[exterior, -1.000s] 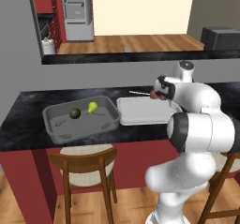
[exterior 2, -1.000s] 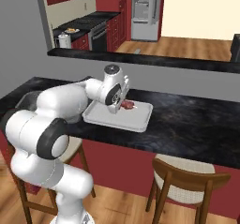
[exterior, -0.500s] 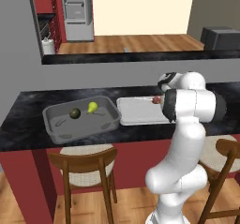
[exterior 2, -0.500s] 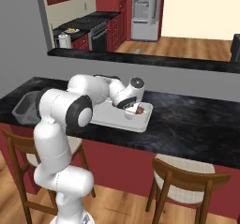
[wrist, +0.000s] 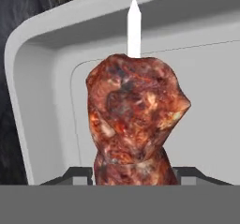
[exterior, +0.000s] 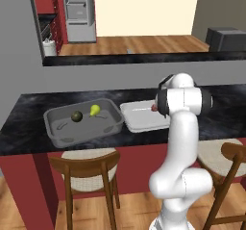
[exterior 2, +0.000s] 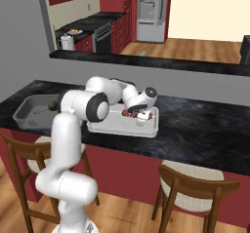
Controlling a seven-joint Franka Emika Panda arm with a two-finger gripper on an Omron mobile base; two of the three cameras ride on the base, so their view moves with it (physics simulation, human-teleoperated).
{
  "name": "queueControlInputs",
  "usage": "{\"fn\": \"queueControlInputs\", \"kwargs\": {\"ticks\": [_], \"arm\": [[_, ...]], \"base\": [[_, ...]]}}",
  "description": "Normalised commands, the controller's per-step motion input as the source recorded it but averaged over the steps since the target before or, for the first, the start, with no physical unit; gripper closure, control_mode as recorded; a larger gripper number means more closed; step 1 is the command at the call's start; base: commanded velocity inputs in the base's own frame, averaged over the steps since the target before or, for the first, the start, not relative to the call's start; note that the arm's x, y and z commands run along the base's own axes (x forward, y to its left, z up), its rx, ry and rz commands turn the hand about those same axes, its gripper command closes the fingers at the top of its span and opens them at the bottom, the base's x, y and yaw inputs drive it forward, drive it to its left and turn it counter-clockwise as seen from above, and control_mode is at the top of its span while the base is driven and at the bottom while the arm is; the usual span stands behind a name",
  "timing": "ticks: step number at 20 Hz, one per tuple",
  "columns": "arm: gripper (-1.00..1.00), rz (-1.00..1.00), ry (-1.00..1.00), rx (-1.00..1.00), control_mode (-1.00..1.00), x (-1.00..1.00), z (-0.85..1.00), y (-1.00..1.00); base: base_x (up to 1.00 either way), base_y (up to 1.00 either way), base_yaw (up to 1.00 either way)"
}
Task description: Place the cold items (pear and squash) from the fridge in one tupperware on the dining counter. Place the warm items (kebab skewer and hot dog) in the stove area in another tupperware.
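Kebab skewer (wrist: 136, 124): centre of hand view, clamped in your tool (exterior 2: 138, 114), tip over shallow pale tray (wrist: 42, 78) on worktop (exterior 2: 195, 125); lower it flat inside the rim before you release

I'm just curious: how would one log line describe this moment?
gripper: shut on kebab skewer | position: over shallow tray | deep tub: pear, squash

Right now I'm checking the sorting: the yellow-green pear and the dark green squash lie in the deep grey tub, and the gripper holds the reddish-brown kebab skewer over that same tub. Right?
Not quite. The gripper holds the reddish-brown kebab skewer over the shallow pale grey-white tray, not the deep grey tub; the right base view shows it. The yellow-green pear and dark green squash do lie in the tub.
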Motion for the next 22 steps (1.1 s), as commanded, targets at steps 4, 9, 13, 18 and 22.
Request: {"fn": "queueControlInputs", "kwargs": {"ticks": [4, 9, 13, 18, 22], "arm": [[-1.0, 0.0, 0.0, 0.0, -1.0, 0.41, -0.15, 0.18], [-1.0, 0.0, 0.0, -0.01, -1.0, 0.04, 0.0, -0.11], [-1.0, 0.0, 0.0, -0.02, -1.0, 0.0, 0.42, -0.38], [-1.0, 0.01, 0.0, 0.0, -1.0, -0.35, 1.0, -0.3], [-1.0, 0.12, -0.02, -0.02, -1.0, -1.0, 1.0, -0.21]], "base": [[0.0, 0.0, 0.0], [0.0, 0.0, 0.0], [0.0, 0.0, 0.0], [0.0, 0.0, 0.0], [0.0, 0.0, 0.0]]}}
